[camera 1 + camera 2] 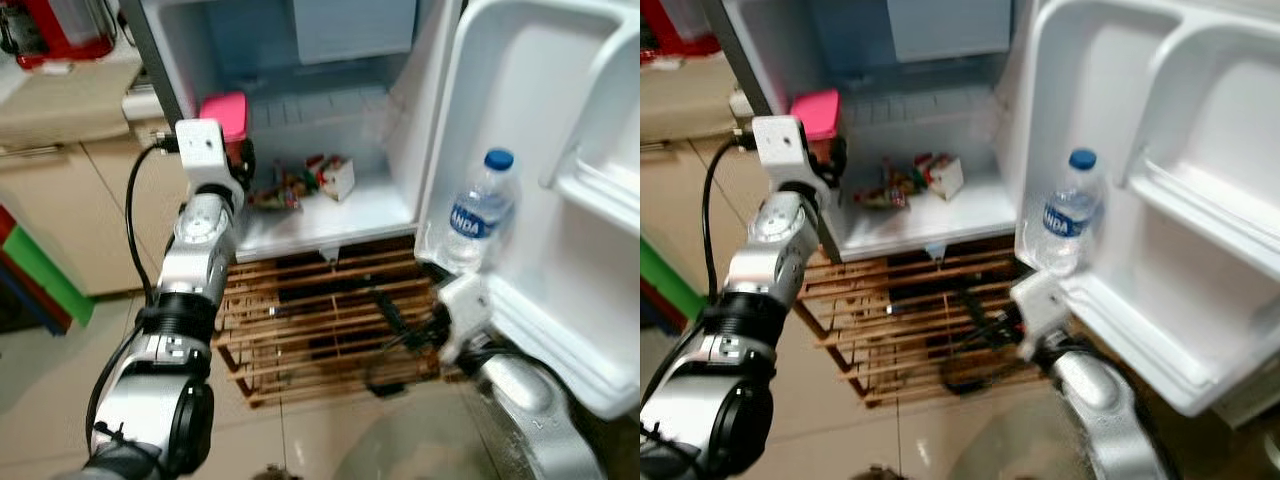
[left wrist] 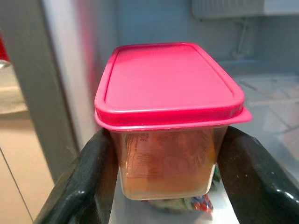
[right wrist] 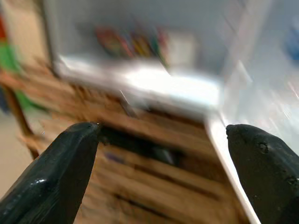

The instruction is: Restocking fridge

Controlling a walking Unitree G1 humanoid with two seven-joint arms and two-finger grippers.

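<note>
Holding a clear plastic container (image 2: 168,140) with a pink lid at the open fridge's left edge, the left gripper (image 2: 163,186) clamps its two black fingers against the tub's sides.

Orange-brown contents show through the tub's wall. Past it, colourful snack packets (image 1: 300,182) lie on the white fridge shelf (image 1: 330,220). A water bottle (image 1: 478,212) with a blue cap stands in the door rack (image 1: 540,330). The right gripper (image 3: 163,154) hangs with fingers spread wide before a wooden slatted rack (image 1: 320,330) on the tiled floor (image 1: 50,380).
</note>
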